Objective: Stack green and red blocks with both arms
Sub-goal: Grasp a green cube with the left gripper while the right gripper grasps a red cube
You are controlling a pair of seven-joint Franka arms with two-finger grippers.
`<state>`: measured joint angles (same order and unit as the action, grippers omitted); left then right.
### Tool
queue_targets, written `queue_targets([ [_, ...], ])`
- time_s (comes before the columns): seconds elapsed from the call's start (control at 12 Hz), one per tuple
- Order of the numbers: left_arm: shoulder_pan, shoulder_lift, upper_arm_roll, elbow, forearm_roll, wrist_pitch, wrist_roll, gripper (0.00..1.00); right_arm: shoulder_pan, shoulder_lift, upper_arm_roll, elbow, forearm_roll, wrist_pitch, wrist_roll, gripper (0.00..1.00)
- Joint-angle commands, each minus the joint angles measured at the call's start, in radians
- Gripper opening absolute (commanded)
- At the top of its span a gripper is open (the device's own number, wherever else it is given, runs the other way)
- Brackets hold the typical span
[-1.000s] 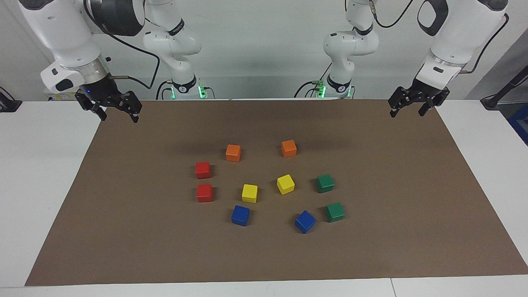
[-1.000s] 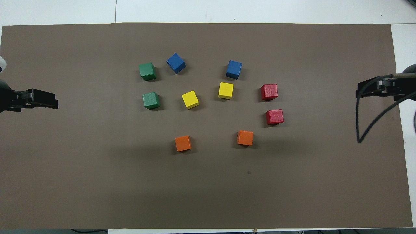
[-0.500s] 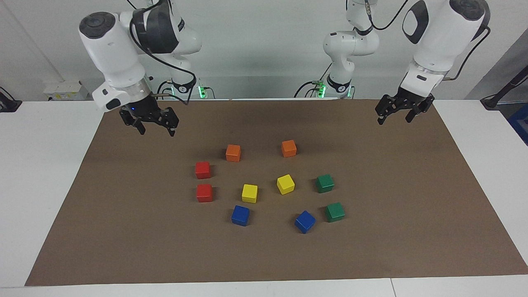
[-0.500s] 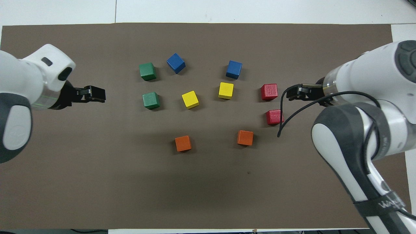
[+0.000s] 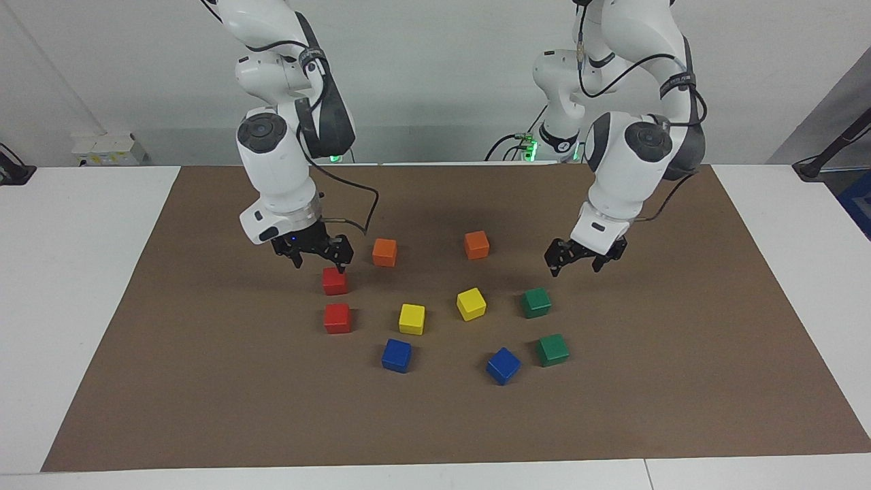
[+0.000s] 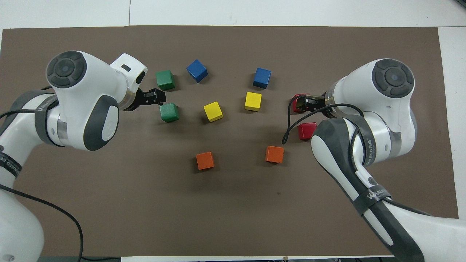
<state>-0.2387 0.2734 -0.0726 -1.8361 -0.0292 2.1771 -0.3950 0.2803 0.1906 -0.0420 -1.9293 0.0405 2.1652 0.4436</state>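
Two red blocks (image 5: 334, 280) (image 5: 337, 318) lie toward the right arm's end of the brown mat. The nearer one shows whole from above (image 6: 307, 131); the farther red block (image 6: 295, 101) is partly hidden there by the gripper. Two green blocks (image 5: 536, 302) (image 5: 552, 350) lie toward the left arm's end, also seen from above (image 6: 169, 112) (image 6: 165, 80). My right gripper (image 5: 320, 265) (image 6: 297, 103) hangs open just above the red blocks, holding nothing. My left gripper (image 5: 575, 270) (image 6: 161, 98) hangs open above the nearer green block, also holding nothing.
Between the red and green pairs lie two yellow blocks (image 5: 412, 318) (image 5: 471, 303). Two blue blocks (image 5: 397, 355) (image 5: 503, 365) lie farther out, and two orange blocks (image 5: 384, 252) (image 5: 476, 244) nearer to the robots. All rest on the brown mat (image 5: 204, 381).
Both arms have swung in from the table's ends and come down, the right gripper to the red blocks and the left to the green ones. Both stayed open; no block moved.
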Motion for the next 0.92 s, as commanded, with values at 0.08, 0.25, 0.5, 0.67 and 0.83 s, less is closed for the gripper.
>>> queue_targets([
  [0.08,-0.062,0.133,0.019,0.095,-0.015,0.053,-0.093,1.0,0.005,0.004,-0.004,-0.086,0.019,0.09,0.014,1.0],
  [0.25,-0.064,0.151,0.019,0.094,0.006,0.07,-0.096,1.0,0.028,0.006,-0.004,-0.114,0.018,0.113,0.009,1.0],
  [0.5,-0.067,0.164,0.02,0.068,0.052,0.066,-0.099,1.0,0.042,0.016,-0.004,-0.178,0.016,0.183,-0.003,1.0],
  [0.67,-0.077,0.162,0.019,0.048,0.052,0.088,-0.163,1.0,0.043,0.016,-0.004,-0.21,0.015,0.202,-0.02,1.0],
  [0.83,-0.087,0.155,0.019,0.012,0.052,0.137,-0.169,1.0,0.042,0.012,-0.004,-0.241,0.016,0.24,-0.048,1.0],
])
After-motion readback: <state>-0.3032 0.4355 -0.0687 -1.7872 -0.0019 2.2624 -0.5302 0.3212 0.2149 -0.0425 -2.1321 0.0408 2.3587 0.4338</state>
